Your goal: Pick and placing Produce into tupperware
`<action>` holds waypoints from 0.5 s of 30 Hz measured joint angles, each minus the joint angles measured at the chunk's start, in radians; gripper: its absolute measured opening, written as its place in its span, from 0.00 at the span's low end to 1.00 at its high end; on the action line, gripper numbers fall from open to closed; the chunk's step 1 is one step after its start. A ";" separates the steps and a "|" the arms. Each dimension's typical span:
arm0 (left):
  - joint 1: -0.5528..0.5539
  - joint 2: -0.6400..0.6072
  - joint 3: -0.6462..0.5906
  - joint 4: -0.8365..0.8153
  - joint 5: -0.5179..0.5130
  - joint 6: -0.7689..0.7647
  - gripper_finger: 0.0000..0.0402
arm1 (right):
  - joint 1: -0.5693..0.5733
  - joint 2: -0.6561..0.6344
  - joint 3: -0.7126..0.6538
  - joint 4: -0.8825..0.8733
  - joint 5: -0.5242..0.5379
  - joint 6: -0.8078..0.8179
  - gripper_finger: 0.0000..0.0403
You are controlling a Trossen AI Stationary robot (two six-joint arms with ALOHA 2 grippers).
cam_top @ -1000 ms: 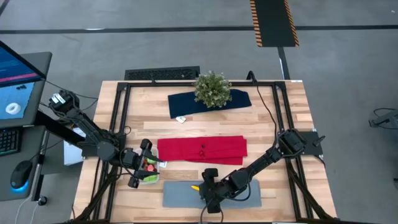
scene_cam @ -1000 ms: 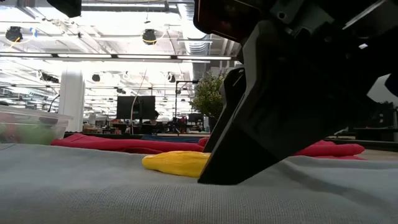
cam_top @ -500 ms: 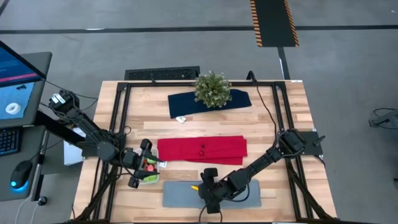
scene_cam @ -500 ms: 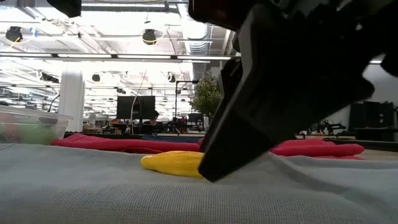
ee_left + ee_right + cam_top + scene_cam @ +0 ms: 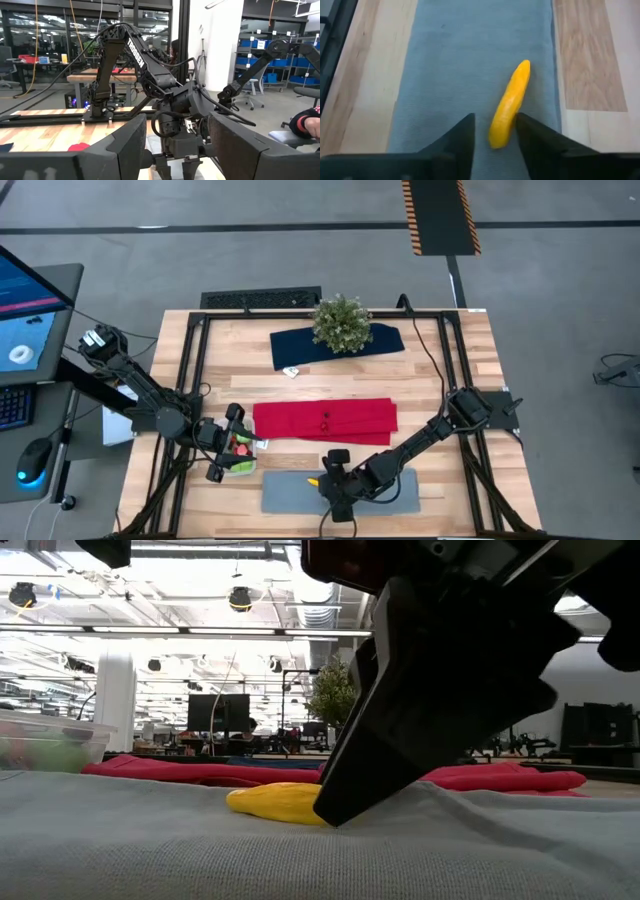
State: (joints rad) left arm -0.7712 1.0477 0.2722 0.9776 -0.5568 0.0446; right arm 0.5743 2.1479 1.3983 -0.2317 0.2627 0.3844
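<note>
A yellow piece of produce (image 5: pixel 510 100) lies flat on the grey mat (image 5: pixel 445 75) near the table's front edge. My right gripper (image 5: pixel 493 122) slants down over it, open, with one finger on either side of its near end (image 5: pixel 499 137). The clear tupperware (image 5: pixel 241 452), with green, red and pink produce inside, stands on the wood at the table's left. In the low view the tupperware (image 5: pixel 50 740) shows at the left edge. My left gripper (image 5: pixel 222 445) hangs open above it, nothing between its fingers (image 5: pixel 125 145). My right gripper straddles the yellow piece's near end from above, slanting down, its fingers lying along the piece. One finger (image 5: pixel 527 132) stands right against the piece's side and the other stands a little apart. Whether any finger touches it I cannot tell. The piece lies on the mat.
A folded red cloth (image 5: pixel 325 420) lies across the middle, just beyond the mat (image 5: pixel 300 495). At the far side a navy cloth (image 5: pixel 385 340) carries a bushy potted plant (image 5: pixel 342 323). A black frame (image 5: pixel 195 360) runs round the table.
In the low view my right gripper's dark finger has hardly moved and still covers the yellow piece's right end. The yellow piece has stayed on the mat.
</note>
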 joint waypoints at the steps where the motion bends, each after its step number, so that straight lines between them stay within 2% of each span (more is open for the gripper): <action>1: 0.000 0.000 0.000 0.000 0.000 0.000 0.51 | 0.000 0.000 0.000 0.000 0.000 0.000 0.36; 8: 0.000 0.000 0.000 0.000 0.000 0.000 0.51 | 0.001 0.000 0.000 0.000 0.000 -0.008 0.12; 11: 0.000 0.000 0.000 0.000 0.000 0.000 0.51 | 0.001 0.000 0.000 0.000 0.000 -0.010 0.08; 15: 0.000 0.000 0.000 0.000 0.000 0.000 0.51 | 0.001 0.000 0.001 0.000 0.002 -0.018 0.08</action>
State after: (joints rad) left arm -0.7713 1.0474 0.2722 0.9778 -0.5569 0.0448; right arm 0.5755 2.1479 1.3989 -0.2317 0.2651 0.3668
